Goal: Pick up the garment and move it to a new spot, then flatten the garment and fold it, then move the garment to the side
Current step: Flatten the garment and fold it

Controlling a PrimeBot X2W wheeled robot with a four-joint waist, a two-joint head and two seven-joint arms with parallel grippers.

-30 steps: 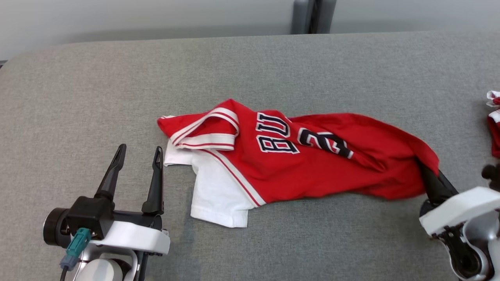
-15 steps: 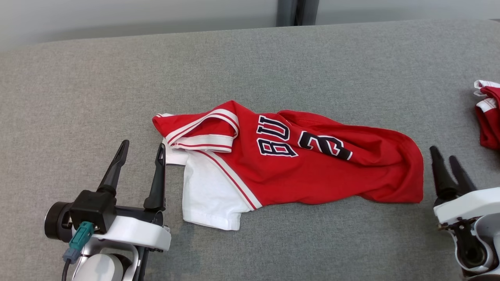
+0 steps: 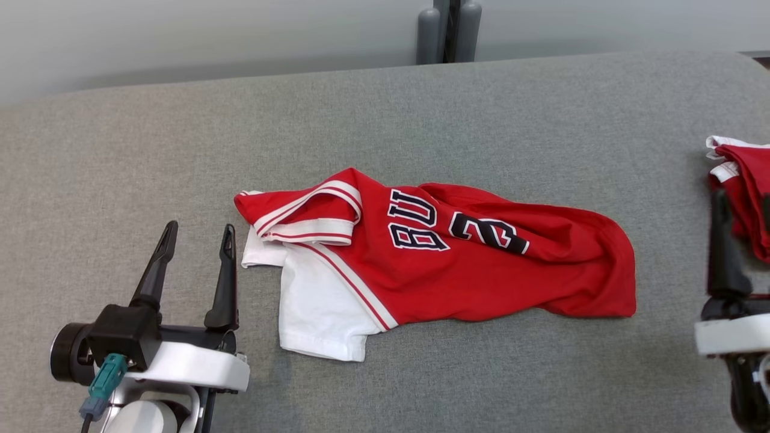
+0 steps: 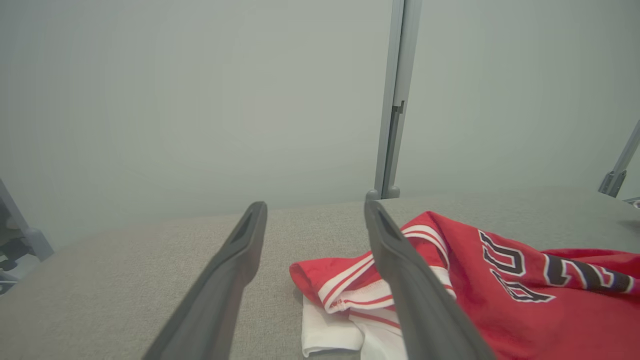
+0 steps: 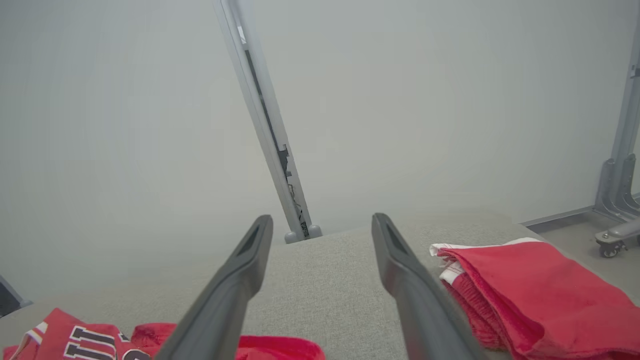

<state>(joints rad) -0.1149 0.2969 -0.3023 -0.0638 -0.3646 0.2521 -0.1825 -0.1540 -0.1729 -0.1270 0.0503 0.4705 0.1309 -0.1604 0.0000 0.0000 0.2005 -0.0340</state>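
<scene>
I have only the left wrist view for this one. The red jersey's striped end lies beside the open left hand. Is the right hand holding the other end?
Observer: No. The right hand is open with nothing in it, and in the head view it stands apart from the jersey.
Operator: Is the jersey lying flat at that far end?
Observer: No. The head view shows its right half rumpled, with folds running across the red cloth.
Operator: Anything else on the table?
Observer: Yes. A second red garment with white trim lies near the right edge of the table, just beyond the right hand.
</scene>
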